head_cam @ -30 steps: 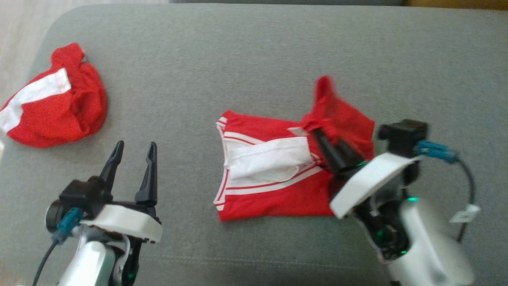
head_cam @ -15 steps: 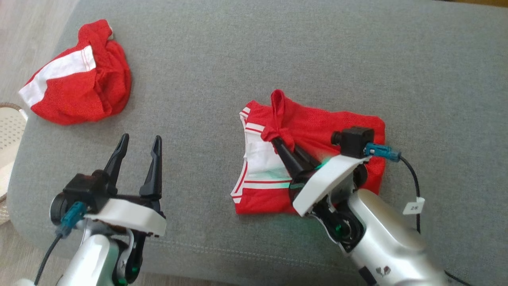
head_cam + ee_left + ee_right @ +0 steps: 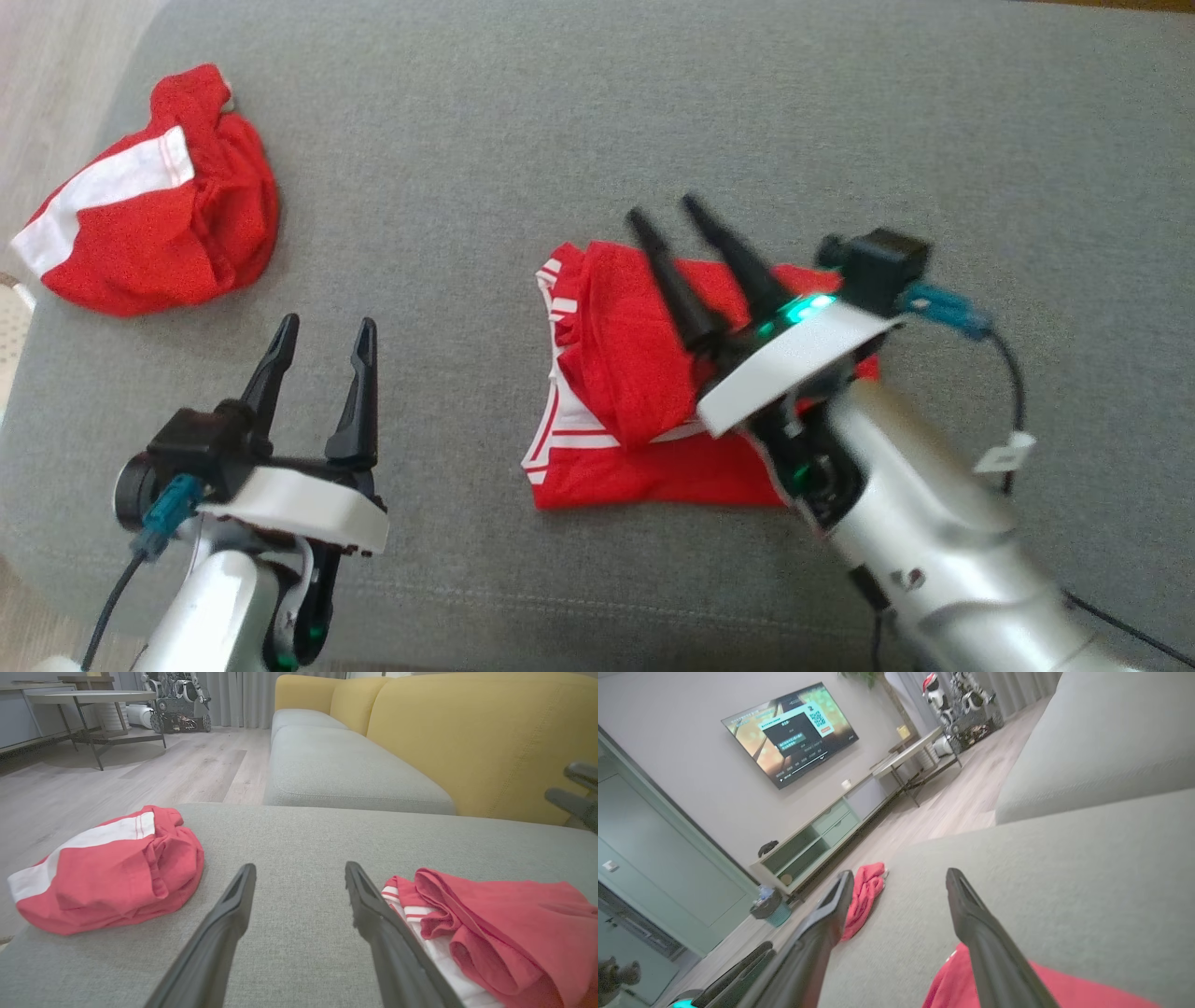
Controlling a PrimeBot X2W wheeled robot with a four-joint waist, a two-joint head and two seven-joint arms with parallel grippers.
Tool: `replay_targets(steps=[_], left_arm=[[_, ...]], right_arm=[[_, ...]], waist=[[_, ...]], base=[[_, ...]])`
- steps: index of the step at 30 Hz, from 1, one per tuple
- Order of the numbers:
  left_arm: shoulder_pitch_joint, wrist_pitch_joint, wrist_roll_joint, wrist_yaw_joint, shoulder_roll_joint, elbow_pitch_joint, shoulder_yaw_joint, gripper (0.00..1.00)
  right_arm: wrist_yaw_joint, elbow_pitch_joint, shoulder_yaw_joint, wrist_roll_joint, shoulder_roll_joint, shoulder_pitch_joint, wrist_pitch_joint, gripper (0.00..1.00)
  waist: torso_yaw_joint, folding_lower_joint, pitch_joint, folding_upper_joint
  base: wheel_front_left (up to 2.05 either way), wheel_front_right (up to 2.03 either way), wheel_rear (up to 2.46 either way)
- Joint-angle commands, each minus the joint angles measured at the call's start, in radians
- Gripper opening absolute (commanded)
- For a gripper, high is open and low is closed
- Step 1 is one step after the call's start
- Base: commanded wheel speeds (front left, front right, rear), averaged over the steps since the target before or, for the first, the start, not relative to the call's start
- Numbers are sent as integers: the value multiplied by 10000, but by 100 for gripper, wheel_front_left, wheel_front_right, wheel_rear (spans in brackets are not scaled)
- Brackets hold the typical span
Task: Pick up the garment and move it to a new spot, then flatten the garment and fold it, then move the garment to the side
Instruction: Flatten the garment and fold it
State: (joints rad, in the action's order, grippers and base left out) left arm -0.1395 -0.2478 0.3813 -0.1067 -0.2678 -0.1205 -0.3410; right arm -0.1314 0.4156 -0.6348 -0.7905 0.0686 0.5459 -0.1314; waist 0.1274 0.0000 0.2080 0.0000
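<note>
Nearest to the robot, by the front edge of the grey seat cushion [image 3: 653, 112] and toward its left side, the left gripper [image 3: 327, 327] hovered over bare fabric. Its two dark fingers were spread apart and nothing was between them; in the left wrist view the same gripper [image 3: 300, 868] pointed across the cushion [image 3: 299, 830] with only grey cloth under it.

A little farther in, right of the middle and closer to the front edge than to the back one, lay the garment [image 3: 607, 373]. It was red with white stripes along its left border. A red layer was turned over the striped part, so it made a compact, slightly bunched packet and not a flat sheet. In the left wrist view the garment [image 3: 504, 914] showed its rolled red fold and the white bands under it.

The right gripper [image 3: 665, 209] was over the garment, released, with both fingers wide apart and holding nothing. Its tips reached past the garment's far edge, and the left wrist view showed them raised in the air. In the right wrist view the gripper [image 3: 899, 875] had the garment [image 3: 1083, 994] below the base of its fingers.

Farther away, at the far left corner of the cushion, a second red garment [image 3: 140, 233] lay crumpled, with one broad white band. Behind the cushion stood the yellow backrest [image 3: 467, 742].
</note>
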Motion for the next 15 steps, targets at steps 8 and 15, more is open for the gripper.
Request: replay_targets(steps=[8,15], left_arm=[[-12,-76,13,-229,-363,395,575,100],[253,-5,32,-412,-514,621,670,100]], right_arm=[[7,-1368,2879,1985,564,-865,128,100],[7,-3000,5445,3898,1021,-2785,1233,100]], waist=[[-364,0,-315,0],[-578,0,-533,0]], base=[[0,0,0],[0,0,0]])
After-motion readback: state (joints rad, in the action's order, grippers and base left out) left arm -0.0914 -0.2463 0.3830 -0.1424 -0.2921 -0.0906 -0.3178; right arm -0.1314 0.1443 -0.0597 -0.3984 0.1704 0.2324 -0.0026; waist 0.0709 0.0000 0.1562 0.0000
